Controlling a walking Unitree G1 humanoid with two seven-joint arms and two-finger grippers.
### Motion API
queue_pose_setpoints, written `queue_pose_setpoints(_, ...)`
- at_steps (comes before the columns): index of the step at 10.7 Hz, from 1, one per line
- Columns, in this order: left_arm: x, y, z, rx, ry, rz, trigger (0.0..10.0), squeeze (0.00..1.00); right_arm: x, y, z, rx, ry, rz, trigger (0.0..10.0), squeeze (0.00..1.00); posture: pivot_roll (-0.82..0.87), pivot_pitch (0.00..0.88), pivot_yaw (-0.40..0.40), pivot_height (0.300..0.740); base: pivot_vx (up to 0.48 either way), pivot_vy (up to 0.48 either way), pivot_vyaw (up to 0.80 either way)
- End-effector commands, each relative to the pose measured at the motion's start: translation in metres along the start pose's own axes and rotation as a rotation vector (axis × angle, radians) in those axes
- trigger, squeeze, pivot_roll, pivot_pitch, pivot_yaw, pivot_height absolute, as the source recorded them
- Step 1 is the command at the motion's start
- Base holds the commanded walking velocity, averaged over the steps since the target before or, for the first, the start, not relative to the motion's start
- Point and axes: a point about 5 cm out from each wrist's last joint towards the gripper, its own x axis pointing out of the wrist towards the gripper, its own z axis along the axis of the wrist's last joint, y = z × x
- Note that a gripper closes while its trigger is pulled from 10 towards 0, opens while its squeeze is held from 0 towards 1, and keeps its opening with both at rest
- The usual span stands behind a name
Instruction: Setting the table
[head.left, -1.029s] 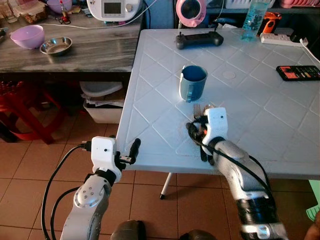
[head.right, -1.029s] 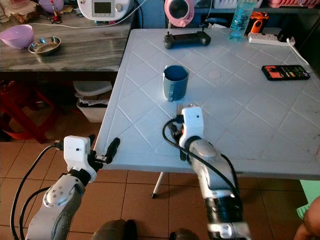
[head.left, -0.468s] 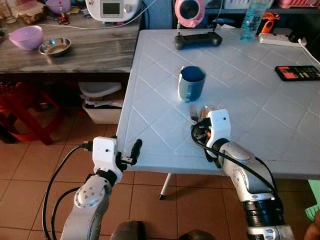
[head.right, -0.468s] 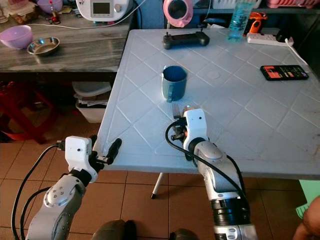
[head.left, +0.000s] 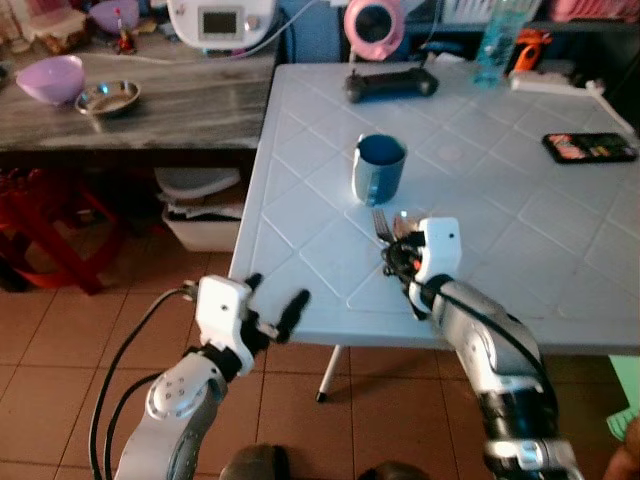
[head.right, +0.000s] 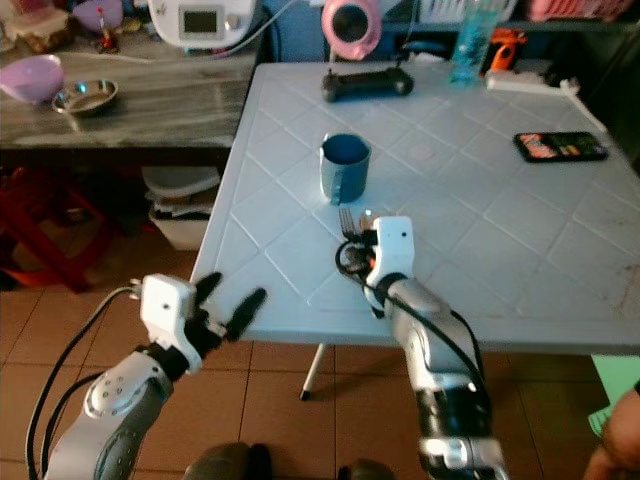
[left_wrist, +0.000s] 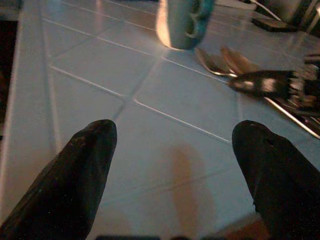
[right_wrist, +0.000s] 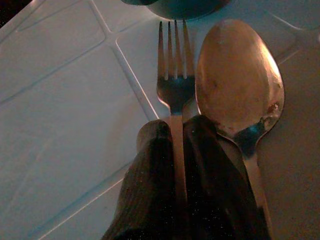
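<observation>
Fingers (right_wrist: 150, 175) of the right gripper (right_wrist: 177, 150) are pressed together on the handle of a fork (right_wrist: 172, 75), the thin metal stem caught in the narrow slit between them. That fork lies flat on the white desk (head.left: 520, 260), its tines pointing away from the gripper toward a blue mug (head.left: 379, 168) that stands just beyond them. A spoon (right_wrist: 240, 85) lies just beside the fork, bowl up, its handle running along the outer side of one finger rather than between the two. Seen from above, the right gripper (head.left: 405, 262) rests low on the desk near the front edge, with the fork and spoon heads poking out ahead of it.

Off to the robot's left, the left gripper (head.left: 272, 308) hangs at the desk's corner, over the tiled floor (head.left: 60, 340), its two fingers (left_wrist: 75, 175) spread wide apart and holding nothing.

Farther back on the desk sit a black controller (head.left: 391, 83) and a dark phone (head.left: 589, 147). A grey counter alongside carries a purple bowl (head.left: 50, 77) and a small steel bowl (head.left: 108, 96).
</observation>
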Motion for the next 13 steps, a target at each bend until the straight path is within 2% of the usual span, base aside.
queue_pose_setpoints(1,-0.001,-0.001,0.001,0.014,-0.002,-0.005,10.0,0.00,0.001,-0.007,-0.039,0.061,0.180,-0.040,0.0,0.00,-0.01,0.080,0.053,0.740,0.000,0.000,0.00)
queue_pose_setpoints(2,0.000,0.000,0.000,0.024,0.003,0.001,10.0,0.00,0.003,-0.002,-0.027,0.016,0.124,-0.022,0.0,0.00,0.00,0.079,0.052,0.740,0.000,0.000,0.00)
queue_pose_setpoints(4,0.001,0.008,-0.003,0.075,0.026,0.081,10.0,0.00,0.001,0.018,0.008,-0.007,-0.073,0.046,0.0,0.00,-0.01,0.076,0.047,0.740,0.000,0.000,0.00)
queue_pose_setpoints(7,0.002,0.018,-0.005,0.089,0.029,0.174,10.0,0.00,-0.006,0.024,0.023,0.014,-0.201,0.065,0.0,0.00,-0.01,0.071,0.047,0.740,0.000,0.000,0.00)
queue_pose_setpoints(9,0.004,0.018,-0.005,0.090,0.028,0.187,10.0,0.00,-0.006,0.028,0.024,0.019,-0.205,0.088,0.0,0.00,-0.01,0.064,0.044,0.740,0.000,0.000,0.00)
queue_pose_setpoints(13,0.005,0.017,-0.008,0.097,0.034,0.188,10.0,0.00,-0.003,0.028,-0.002,-0.019,-0.049,0.085,0.0,0.00,-0.01,0.064,0.042,0.740,0.000,0.000,0.00)
